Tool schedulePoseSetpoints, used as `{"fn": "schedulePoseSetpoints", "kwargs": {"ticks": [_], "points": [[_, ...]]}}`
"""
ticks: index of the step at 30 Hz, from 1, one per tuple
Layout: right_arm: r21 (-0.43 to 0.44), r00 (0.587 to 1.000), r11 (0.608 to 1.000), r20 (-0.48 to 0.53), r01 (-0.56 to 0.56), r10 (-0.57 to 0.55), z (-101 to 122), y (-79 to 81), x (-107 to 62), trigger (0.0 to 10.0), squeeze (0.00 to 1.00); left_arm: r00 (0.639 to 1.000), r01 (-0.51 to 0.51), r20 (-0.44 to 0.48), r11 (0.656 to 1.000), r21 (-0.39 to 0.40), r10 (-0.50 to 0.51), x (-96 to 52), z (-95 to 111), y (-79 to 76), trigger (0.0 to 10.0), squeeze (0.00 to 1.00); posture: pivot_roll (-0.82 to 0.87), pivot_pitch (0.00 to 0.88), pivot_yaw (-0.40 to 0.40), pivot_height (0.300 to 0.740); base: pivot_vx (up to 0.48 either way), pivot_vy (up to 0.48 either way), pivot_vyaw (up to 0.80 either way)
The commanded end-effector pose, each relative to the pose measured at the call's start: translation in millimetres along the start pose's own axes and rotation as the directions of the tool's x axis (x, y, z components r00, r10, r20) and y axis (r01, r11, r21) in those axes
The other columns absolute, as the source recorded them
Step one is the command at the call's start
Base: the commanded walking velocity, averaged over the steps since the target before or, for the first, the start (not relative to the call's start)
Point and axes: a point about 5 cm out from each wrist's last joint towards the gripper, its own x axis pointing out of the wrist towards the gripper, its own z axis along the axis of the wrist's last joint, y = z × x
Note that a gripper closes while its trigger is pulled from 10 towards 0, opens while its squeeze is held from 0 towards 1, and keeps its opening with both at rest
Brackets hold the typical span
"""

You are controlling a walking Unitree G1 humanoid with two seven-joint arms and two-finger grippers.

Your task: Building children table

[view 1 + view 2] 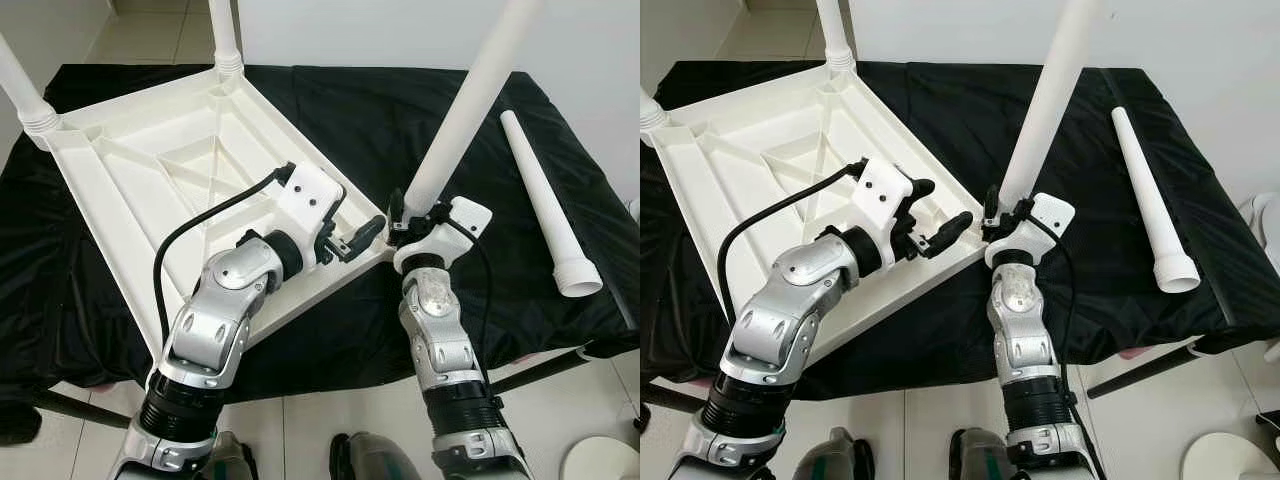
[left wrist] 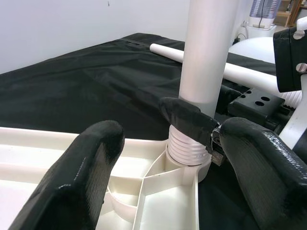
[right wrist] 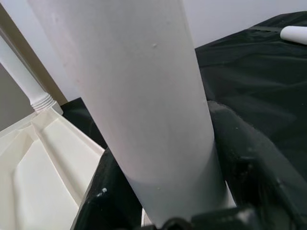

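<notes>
A white plastic tabletop [image 1: 150,170] lies upside down on a black-covered surface. Two white legs [image 1: 222,35] [image 1: 20,90] stand in its far corners. A third white leg [image 1: 470,110] rises tilted from the near right corner, its ribbed end [image 2: 184,148] sitting in the corner socket. My right gripper [image 1: 415,215] is shut on this leg just above the socket, black fingers [image 3: 249,158] on either side. My left gripper [image 1: 355,235] is open over the same corner, its fingers [image 2: 86,163] spread short of the leg. A fourth leg [image 1: 545,200] lies loose on the cloth at the right.
The black cloth [image 1: 400,110] covers the whole work surface, with bare cloth between the held leg and the loose one. A black cable [image 1: 200,220] loops from my left wrist over the tabletop. Tiled floor and a round white object [image 1: 600,460] lie below the front edge.
</notes>
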Motion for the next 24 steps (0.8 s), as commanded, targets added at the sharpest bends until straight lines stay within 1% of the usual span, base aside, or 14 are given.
{"fn": "schedulePoseSetpoints", "kwargs": {"ticks": [1,9,11,15,19,24], "points": [[-0.019,0.991,0.999,-0.121,0.047,-0.049,-22,-4.7,-4.6,10.0,0.00,0.999,-0.034,0.006,0.999,0.003,0.034,0.8,3,-0.3,10.0,0.00,-0.10,0.071,-0.011,0.740,0.000,0.000,0.00],[-0.020,0.982,0.991,-0.134,0.133,-0.135,-22,-2.7,2.5,10.0,0.00,1.000,-0.030,0.005,1.000,0.002,0.030,0.2,4,-1.0,10.0,0.00,-0.10,0.077,-0.008,0.740,0.000,0.000,0.00],[-0.020,0.982,0.991,-0.134,0.133,-0.135,-22,-2.7,2.5,10.0,0.00,1.000,-0.030,0.005,1.000,0.002,0.030,0.2,4,-1.0,10.0,0.00,-0.10,0.077,-0.008,0.740,0.000,0.000,0.00],[-0.035,0.981,0.988,-0.119,0.149,-0.152,-21,-3.1,3.8,10.0,0.00,1.000,-0.031,0.004,1.000,0.002,0.031,0.4,4,-0.8,10.0,0.00,-0.10,0.080,-0.008,0.740,0.000,0.000,0.00],[-0.067,0.975,0.979,-0.098,0.192,-0.198,-21,-3.7,6.1,10.0,0.00,1.000,-0.027,0.007,1.000,-0.002,0.027,1.3,5,-2.4,10.0,0.00,-0.10,0.084,-0.009,0.740,0.000,0.000,0.00],[-0.077,0.973,0.975,-0.092,0.207,-0.213,-21,-5.1,7.6,10.0,0.00,1.000,-0.024,0.008,1.000,-0.005,0.024,2.1,5,-3.4,10.0,0.00,-0.10,0.085,-0.009,0.740,0.000,0.000,0.00]]}}
